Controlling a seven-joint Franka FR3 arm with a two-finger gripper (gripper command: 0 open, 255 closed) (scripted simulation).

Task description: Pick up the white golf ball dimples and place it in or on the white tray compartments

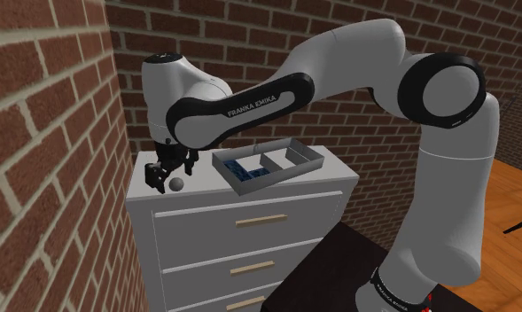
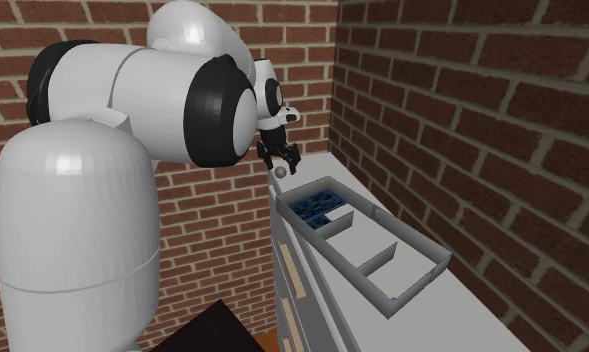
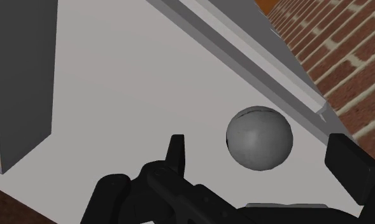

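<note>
Step in hand: the grasp, not yet closed. Gripper (image 1: 167, 174) sits low over the top of the white dresser (image 1: 250, 237), left of centre in the shoulder view. Pincer is wide. In the wrist view the fingers (image 3: 176, 153) stand apart with the golf ball (image 3: 259, 137) between them, and neither looks to touch it. The ball renders plain grey and rests on the dresser top.

The ball lies well apart from the tray (image 1: 308, 153), which sits toward the shoulder view's right on the same top.

Next move, by my reading: settle a little lower so the pads straddle the ball's widest part, then close square on it. After that, lift and carry toward the tray.

Surroundings:
- Tray is long and walled, with dividers. The compartment nearest the ball holds a blue patterned filling (image 2: 317, 205); the others look bare.
- Brick wall (image 1: 37, 133) stands close by at the shoulder view's left, so there is little room on that side.
- The tray wall must be cleared on the way over.

Risk: a round ball may roll if one finger nudges it first.
</note>
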